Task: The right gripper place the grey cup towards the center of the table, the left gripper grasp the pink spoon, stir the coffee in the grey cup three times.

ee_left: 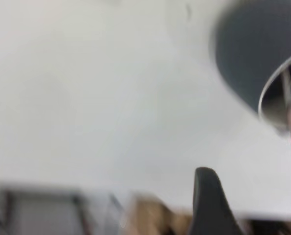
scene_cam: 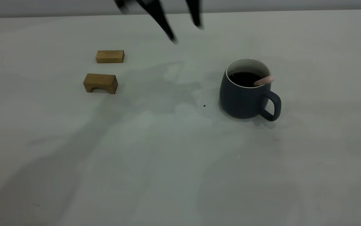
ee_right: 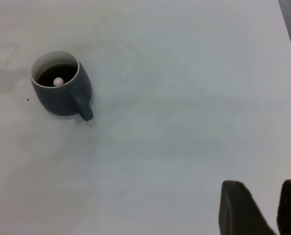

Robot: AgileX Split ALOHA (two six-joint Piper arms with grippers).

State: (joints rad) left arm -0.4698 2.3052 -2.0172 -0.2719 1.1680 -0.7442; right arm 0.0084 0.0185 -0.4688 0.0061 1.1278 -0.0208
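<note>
Well to the left of the cup [scene_cam: 244, 91] sit two blocks [scene_cam: 105, 70], clear of the work. Our left gripper [scene_cam: 186, 33] hangs up and left of the cup, fingers apart and empty. The spoon [scene_cam: 263, 80] leans in the coffee [scene_cam: 243, 78] against the handle-side rim. We should drop straight onto the pink handle, close gently, and stir without tipping the cup. Our right gripper [ee_right: 260, 208] is well off from the cup, fingers slightly apart.

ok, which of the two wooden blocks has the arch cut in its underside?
The nearer block, the one closer to the camera in the exterior view. The farther block behind it is a plain bar.
</note>
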